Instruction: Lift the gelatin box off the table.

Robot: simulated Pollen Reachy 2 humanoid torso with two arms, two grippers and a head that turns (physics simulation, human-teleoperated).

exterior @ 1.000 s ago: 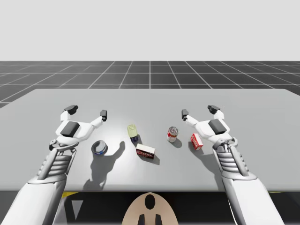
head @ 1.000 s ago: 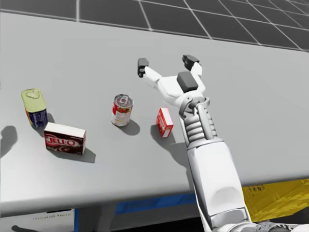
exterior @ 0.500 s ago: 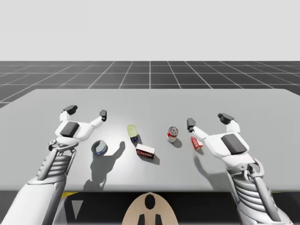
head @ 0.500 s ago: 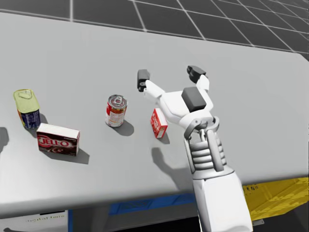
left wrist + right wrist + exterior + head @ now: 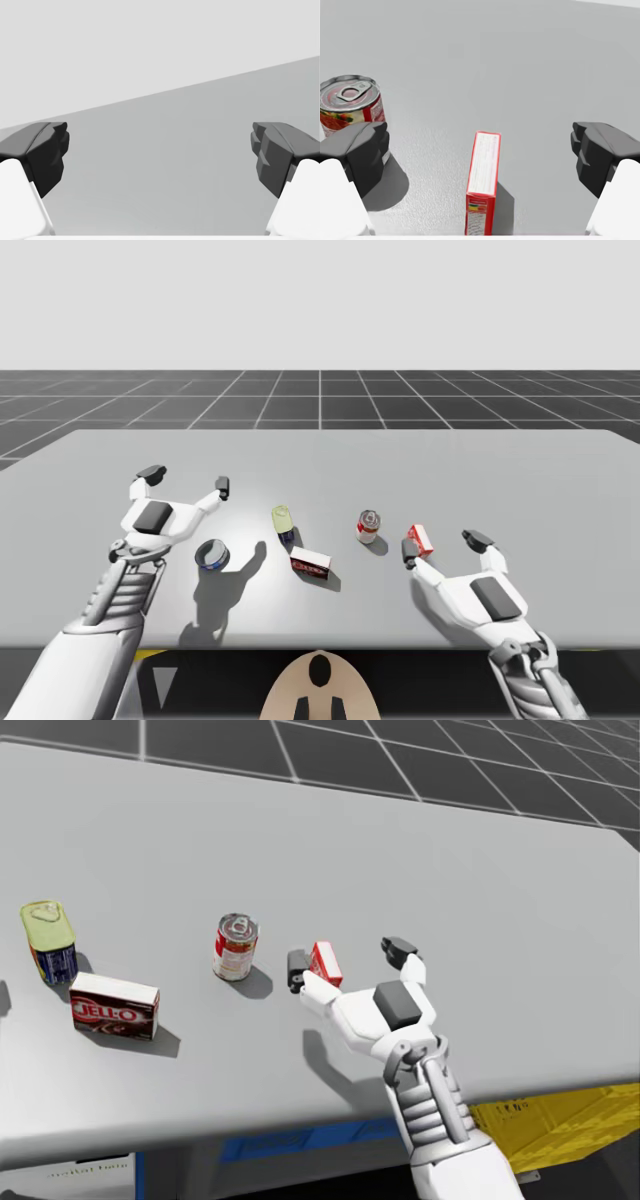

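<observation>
- On the right half of the table [image 5: 520, 465], the gelatin box [image 5: 419, 537] stands on a narrow edge. It is a small red box with a pale top face, and nothing holds it.
- Seen from the right wrist view, the box lies between the spread fingers of my right gripper [image 5: 480, 150]. Its long side runs along the line the gripper looks. Clear table shows on both sides of it, so neither finger touches it.
- My right gripper's jaws are wide open. In the head view the finger [image 5: 297, 968] on the can's side sits just beside the box, and the other finger is farther off.
- A red-and-white can [image 5: 368, 526] stands near the box, on the side toward the table's middle.
- My left gripper [image 5: 186, 478] hovers well apart over the left half, jaws also spread and holding nothing.
- Near that left side are a blue round can [image 5: 211, 556], a yellow-lidded tin [image 5: 284, 523] and a dark box [image 5: 310, 563], none of them part of the job.
- Step in hand, as I judge it: the approach, with the grasp not yet made.
- Next move, I think: centre the box in the gap and bring the fingers level with its two broad faces. Then close squarely and raise it straight up. The can-side finger has to stay clear of the can.
</observation>
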